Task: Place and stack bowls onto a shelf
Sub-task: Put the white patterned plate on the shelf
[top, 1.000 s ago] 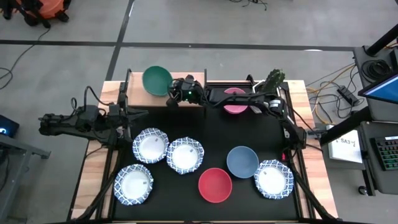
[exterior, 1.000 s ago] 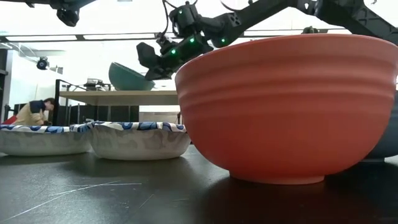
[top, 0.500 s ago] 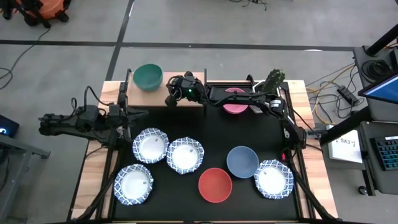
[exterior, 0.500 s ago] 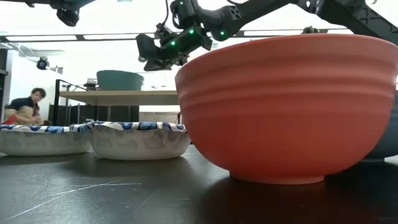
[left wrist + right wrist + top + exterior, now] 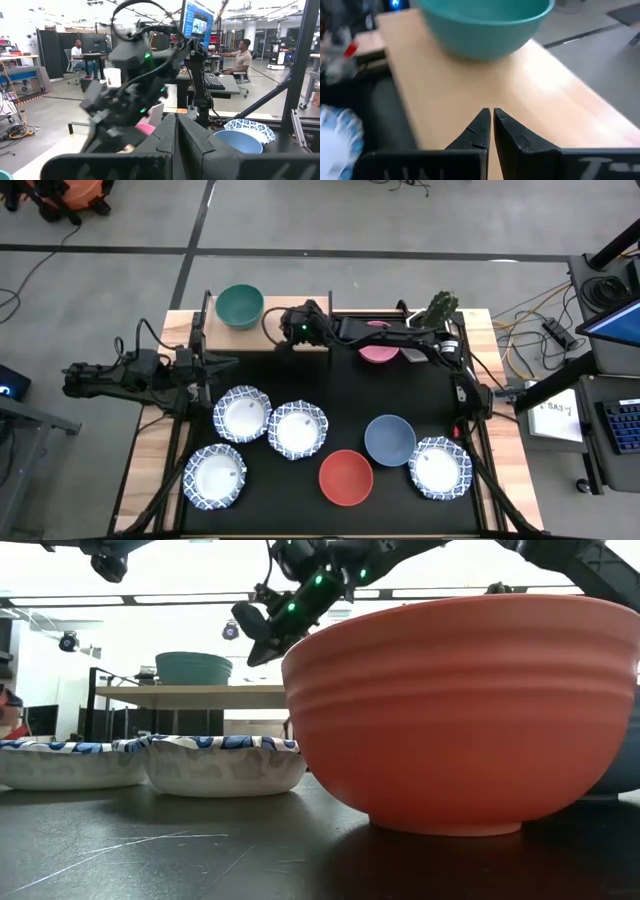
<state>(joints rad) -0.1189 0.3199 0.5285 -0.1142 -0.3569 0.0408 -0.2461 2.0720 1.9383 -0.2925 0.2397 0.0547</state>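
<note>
1. We see the shelf (image 5: 265, 332) at the far edge of the tabletop (image 5: 340, 405), left of centre, its light wooden top carried on a black frame.
2. The green bowl (image 5: 239, 305) stands upright on the left end of the shelf; the rest of the wooden top is bare.
3. The right gripper (image 5: 281, 340) hangs above the middle of the shelf, just right of the green bowl and apart from it. Its fingers (image 5: 479, 131) are pressed together and hold nothing.
4. The pink bowl (image 5: 377, 350) lies at the far edge of the tabletop, right of the shelf, partly covered by the right arm.
5. Two white bowls with blue rims (image 5: 241, 414) (image 5: 296, 429) touch each other on the left half of the tabletop; a third (image 5: 215, 476) lies nearer, at the left corner.
6. The red bowl (image 5: 346, 477) sits near the front centre. The blue bowl (image 5: 390, 439) is to its right and farther back, just beside the fourth white bowl (image 5: 440, 467).
7. The left gripper (image 5: 226, 362) waits at the left edge of the tabletop, near the shelf's left end. Its fingers (image 5: 165, 137) are pressed together, empty.
8. A cactus pot (image 5: 442, 307) stands at the far right corner.
</note>
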